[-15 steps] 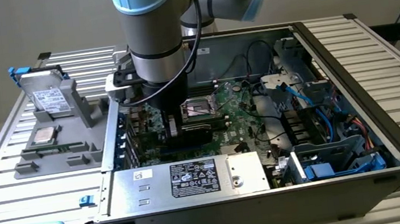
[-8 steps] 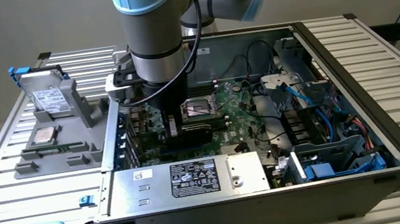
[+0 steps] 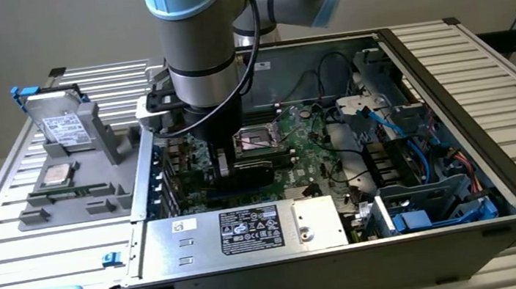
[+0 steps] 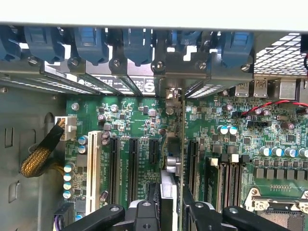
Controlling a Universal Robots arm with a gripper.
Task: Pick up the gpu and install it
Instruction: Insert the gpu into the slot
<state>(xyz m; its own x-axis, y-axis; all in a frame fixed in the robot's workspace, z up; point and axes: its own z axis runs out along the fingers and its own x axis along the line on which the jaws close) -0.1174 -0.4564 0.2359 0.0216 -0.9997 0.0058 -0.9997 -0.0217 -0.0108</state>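
The arm reaches down into the open computer case (image 3: 449, 91), which lies on a slatted metal table (image 3: 14, 241). The gripper (image 3: 224, 165) is low over the motherboard (image 3: 313, 145), near the edge of the case at the exterior view's left, beside the empty processor socket (image 3: 259, 139).

In the wrist view the gripper (image 4: 169, 202) has its two black fingers (image 4: 144, 211) standing on either side of the gpu (image 4: 172, 168), which is seen edge-on: a thin upright card with a silver bracket toward the rear wall of the case. The fingers sit close against both faces of the card, so the gripper is clenched on the gpu (the contact itself is partly hidden by the fingers). The card stands among the long black expansion slots (image 4: 132, 163), with its lower edge down at the board; whether it is fully seated I cannot tell.

Along the rear wall there is a row of blue slot clips (image 4: 137, 45). A braided yellow cable (image 4: 41, 154) goes to a white plug at the board's edge.

Outside the case, on the table at the exterior view's left, a grey tray (image 3: 77, 196) carries a silver drive (image 3: 64, 131) with a white label and a processor chip (image 3: 57, 174). The power supply (image 3: 239, 232) fills the near corner of the case.
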